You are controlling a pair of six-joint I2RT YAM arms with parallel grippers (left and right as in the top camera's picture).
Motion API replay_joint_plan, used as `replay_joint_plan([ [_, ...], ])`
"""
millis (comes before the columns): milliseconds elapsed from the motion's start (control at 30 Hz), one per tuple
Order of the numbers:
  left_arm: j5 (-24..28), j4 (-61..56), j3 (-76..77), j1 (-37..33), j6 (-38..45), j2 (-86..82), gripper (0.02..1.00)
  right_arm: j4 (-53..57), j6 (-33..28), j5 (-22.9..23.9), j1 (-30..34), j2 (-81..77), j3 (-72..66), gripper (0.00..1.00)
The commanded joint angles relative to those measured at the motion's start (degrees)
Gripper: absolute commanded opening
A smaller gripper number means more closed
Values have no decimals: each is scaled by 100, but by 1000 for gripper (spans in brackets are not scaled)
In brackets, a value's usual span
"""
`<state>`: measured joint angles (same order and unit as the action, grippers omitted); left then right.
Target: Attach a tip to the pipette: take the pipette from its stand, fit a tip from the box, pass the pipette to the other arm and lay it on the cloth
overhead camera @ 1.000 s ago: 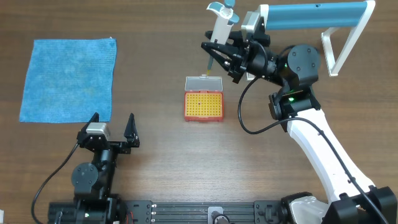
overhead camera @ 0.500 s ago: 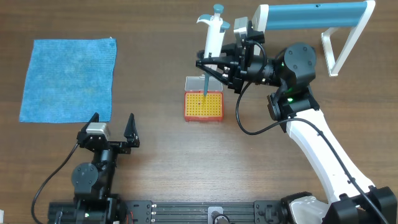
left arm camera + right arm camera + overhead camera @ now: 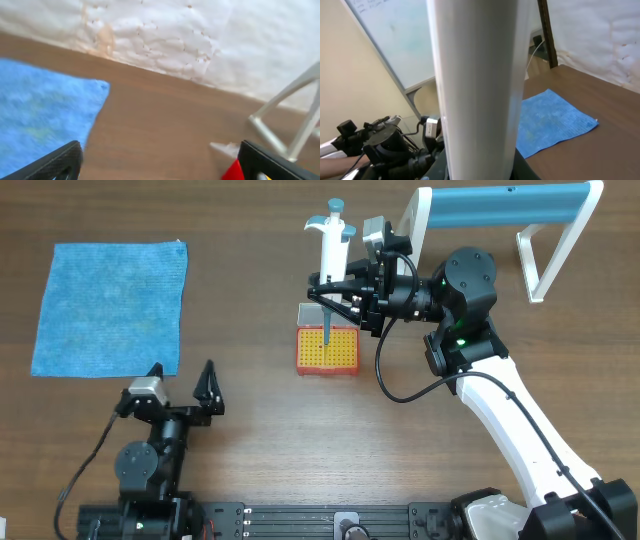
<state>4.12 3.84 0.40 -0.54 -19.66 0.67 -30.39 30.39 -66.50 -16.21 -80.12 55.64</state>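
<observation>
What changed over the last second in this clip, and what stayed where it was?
The right gripper, shut on the pipette, carried it leftward and swung it from tilted to upright. Its lower end now shows over the tip box; contact is unclear. The left gripper, open, barely shifted. The blue cloth, tip box and stand stayed put.

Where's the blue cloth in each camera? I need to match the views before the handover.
Top view: the cloth lies flat at the far left of the table, beyond the left gripper.
Left wrist view: the cloth lies just past one finger, its corner toward the wall.
Right wrist view: the cloth lies on the table behind the pipette.
Shared landmark: the brown wooden table bordering the cloth.
</observation>
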Motion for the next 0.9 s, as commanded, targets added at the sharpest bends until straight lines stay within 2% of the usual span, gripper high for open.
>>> replay_joint_plan([
  [33, 219, -422, -7, 17, -2203, -15, 996, 111, -136, -192, -24, 59, 85, 75],
  [200, 647, -616, 704, -192, -2159, 337, 996, 138, -138, -197, -22, 59, 85, 75],
  [300, 1379, -592, 1652, -614, -1779, 1333, 996, 120, -144, -304, -22, 59, 85, 75],
  [400, 3021, -326, 3132, -1250, -1427, 3233, 996, 122, -155, -363, -22, 59, 85, 75],
  [500, 4916, -483, 4459, -1460, -1438, 4948, 996, 122, -157, -367, -22, 59, 85, 75],
  [567, 5853, -787, 5209, -1403, -1502, 5851, 996, 122, -157, -367, -22, 59, 85, 75],
  [633, 6485, -929, 5711, -1355, -2100, 6505, 996, 122, -201, -365, -22, 59, 85, 75],
  [700, 6557, -1141, 6107, -1241, -3381, 7099, 998, 122, -201, -365, -22, 59, 85, 75],
  [733, 6767, -1648, 6192, -1123, -3670, 7342, 996, 122, -201, -365, -24, 59, 85, 75],
  [767, 7132, -2575, 6214, -931, -3790, 7543, 998, 122, -201, -365, -24, 59, 85, 75],
  [800, 7270, -3364, 6214, -730, -4028, 7683, 996, 122, -199, -365, -24, 59, 85, 75],
  [900, 7289, -4966, 6214, -168, -4398, 7945, 998, 125, -197, -369, -24, 59, 85, 73],
])
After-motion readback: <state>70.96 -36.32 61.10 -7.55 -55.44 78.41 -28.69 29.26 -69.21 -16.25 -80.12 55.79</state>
